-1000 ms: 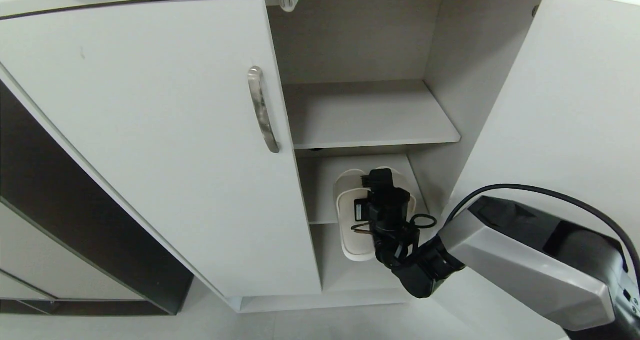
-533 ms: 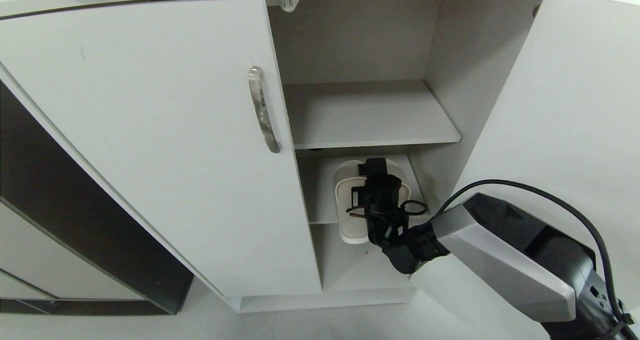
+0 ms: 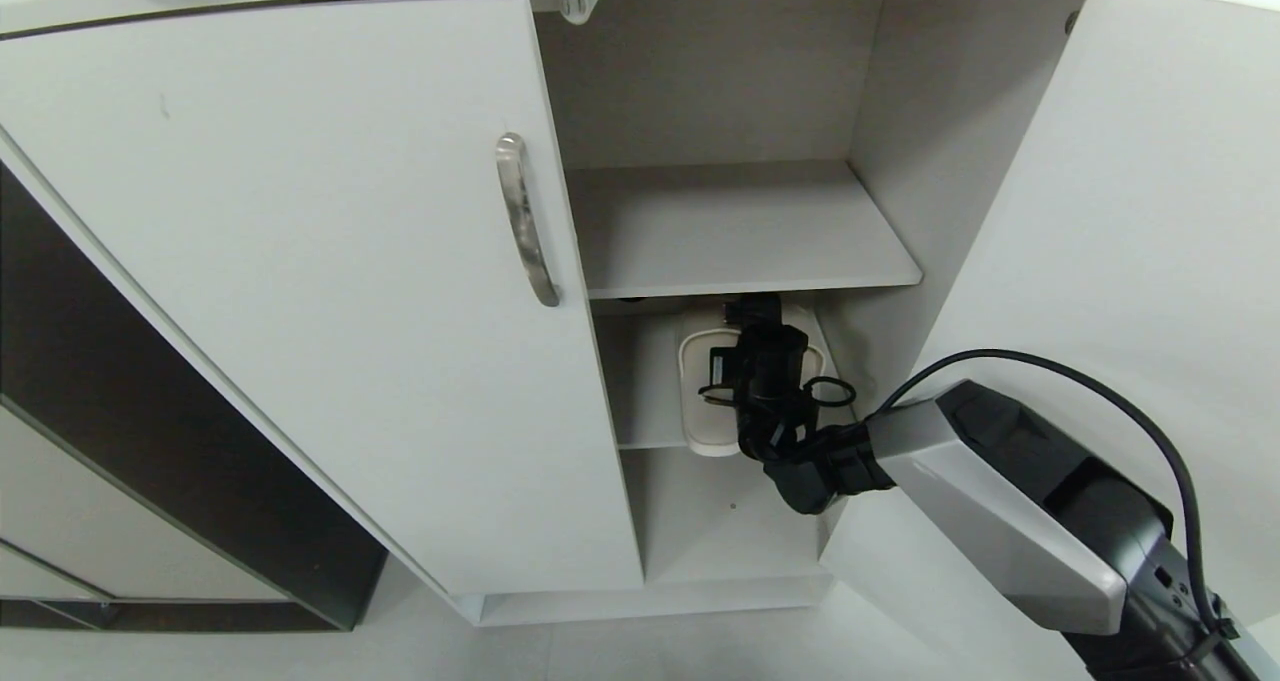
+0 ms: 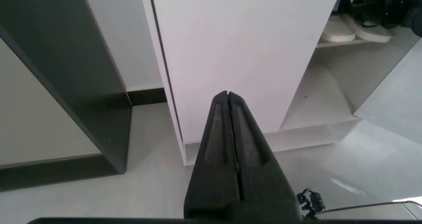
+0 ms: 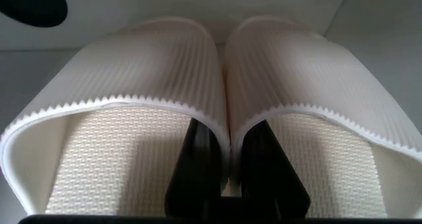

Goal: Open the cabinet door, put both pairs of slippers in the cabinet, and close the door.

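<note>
A pair of white ribbed slippers (image 3: pixel 703 401) lies side by side on the cabinet's middle shelf (image 3: pixel 640 391), toes inward, heels near the shelf's front edge. My right gripper (image 3: pixel 752 346) reaches in over them. In the right wrist view the right gripper (image 5: pixel 227 151) has one finger inside each slipper (image 5: pixel 132 112) and pinches their two inner walls together. The left cabinet door (image 3: pixel 300 261) with its metal handle (image 3: pixel 527 221) stands closed; the right door (image 3: pixel 1130 211) is swung wide open. My left gripper (image 4: pixel 227 99) hangs shut and empty low in front of the cabinet, apart from the slippers (image 4: pixel 349 29).
The upper shelf (image 3: pixel 740 231) and the bottom compartment (image 3: pixel 720 531) hold nothing. A dark piece of furniture (image 3: pixel 150 441) stands left of the cabinet. The floor (image 3: pixel 650 651) in front is pale and bare. The open right door hems in my right arm.
My right arm has pushed the slippers deeper onto the middle shelf; their heels went from overhanging the bottom compartment to the shelf's front edge. The left gripper's motion cannot be judged.
</note>
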Available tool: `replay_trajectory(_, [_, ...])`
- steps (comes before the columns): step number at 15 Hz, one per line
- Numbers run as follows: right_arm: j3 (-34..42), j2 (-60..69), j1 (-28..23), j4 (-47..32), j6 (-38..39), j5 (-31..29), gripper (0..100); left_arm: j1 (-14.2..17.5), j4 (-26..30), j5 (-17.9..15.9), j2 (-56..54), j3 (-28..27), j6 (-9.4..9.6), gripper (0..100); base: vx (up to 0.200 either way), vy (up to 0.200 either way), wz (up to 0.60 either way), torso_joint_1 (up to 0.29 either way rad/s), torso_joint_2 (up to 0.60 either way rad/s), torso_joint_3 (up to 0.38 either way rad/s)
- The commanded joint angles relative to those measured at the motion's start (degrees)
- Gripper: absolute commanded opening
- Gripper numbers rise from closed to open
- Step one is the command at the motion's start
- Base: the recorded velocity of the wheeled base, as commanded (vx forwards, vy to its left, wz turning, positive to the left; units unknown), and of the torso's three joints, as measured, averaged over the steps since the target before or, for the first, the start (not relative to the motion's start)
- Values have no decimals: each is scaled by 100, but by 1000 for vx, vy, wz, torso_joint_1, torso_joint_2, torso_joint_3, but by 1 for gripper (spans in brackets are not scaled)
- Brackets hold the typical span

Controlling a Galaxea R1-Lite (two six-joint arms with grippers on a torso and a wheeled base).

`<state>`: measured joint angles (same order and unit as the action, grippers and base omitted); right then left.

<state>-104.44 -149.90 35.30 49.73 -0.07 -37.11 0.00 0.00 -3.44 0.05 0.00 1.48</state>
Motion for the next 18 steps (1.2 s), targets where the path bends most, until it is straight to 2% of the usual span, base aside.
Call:
replay_trajectory(1, [-217,-189,-24,-68,-10,-7,0,9,0,1,4,0,2,0,0,0,0,0,0,0])
replay_trajectory(9, [-411,-286,-50,-191,-1,2,0,9,0,54,4,0,-7,0,0,0,0,0,0,0])
replay_trajectory(10, [-393,-277,-50,-200,-10,2,100,0,0,63,4,0,-7,0,0,0,0,0,0,0])
replay_trajectory(13, [-42,-40,-15,-183,-10,-7,100,0,0,71,4,0,-7,0,0,0,0,0,0,0])
replay_trajectory(17, [1180,663,214,389,-19,-25,100,9,0,71,4,0,-7,0,0,0,0,0,0,0])
replay_trajectory(18, [1690,945,337,626,-54,-25,100,0,0,71,4,0,-7,0,0,0,0,0,0,0])
